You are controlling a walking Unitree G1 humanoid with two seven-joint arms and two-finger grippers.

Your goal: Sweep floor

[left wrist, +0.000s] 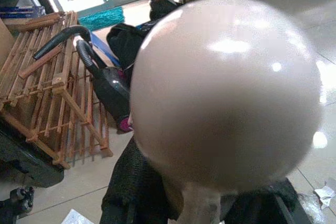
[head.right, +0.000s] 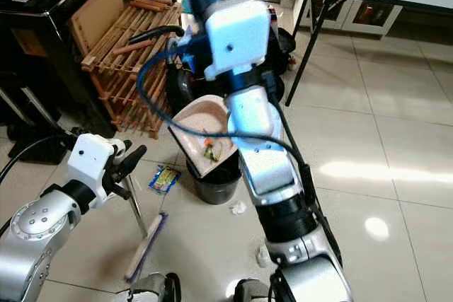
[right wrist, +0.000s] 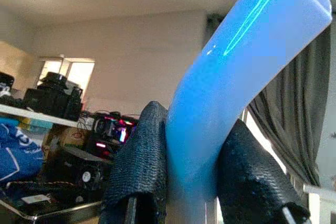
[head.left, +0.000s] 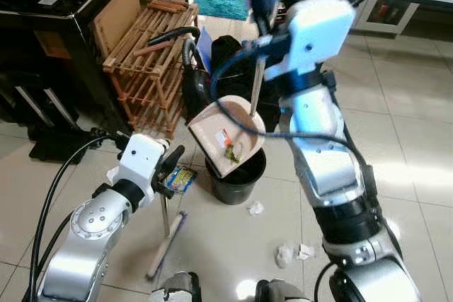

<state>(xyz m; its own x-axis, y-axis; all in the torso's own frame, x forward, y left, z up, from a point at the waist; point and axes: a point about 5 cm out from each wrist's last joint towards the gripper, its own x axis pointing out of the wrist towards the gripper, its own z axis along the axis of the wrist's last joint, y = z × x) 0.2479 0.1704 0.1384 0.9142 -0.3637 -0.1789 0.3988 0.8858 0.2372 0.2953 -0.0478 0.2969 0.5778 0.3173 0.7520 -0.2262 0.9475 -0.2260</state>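
- Bottom centre of the head views: crumpled paper scraps (head.left: 285,252) lie on the tile floor (head.left: 417,139), still unswept, just right of the bin's base.
- Lower left: the left gripper (head.left: 168,167) is pressed together on the broom (head.left: 165,235) handle. The handle runs down from the fingers to the brush head, which rests on the tiles, tilted toward bottom centre. In the left wrist view the rounded handle top fills the middle, with black fingers (left wrist: 134,192) under it.
- A small coloured wrapper (head.left: 182,178) lies flat just right of the left gripper, left of the bin.
- Centre: the black bin (head.left: 235,175) stands upright. The beige dustpan (head.left: 226,134) hangs tipped directly over its mouth, lip down, with greenish litter (head.left: 232,152) near the low edge. This is the relation that matters, I judge: the pan is already above the opening, so more tilt should drop the litter in.
- The pan's long stem rises from the pan toward the upper centre, to the blue grip.
- Upper centre: the right gripper (right wrist: 191,177) pinches the blue handle (right wrist: 231,61) between both pads (right wrist: 139,156); the right arm is the one emptying.
- Far left: a wooden rack (head.left: 152,54) and a vacuum (head.left: 191,79).
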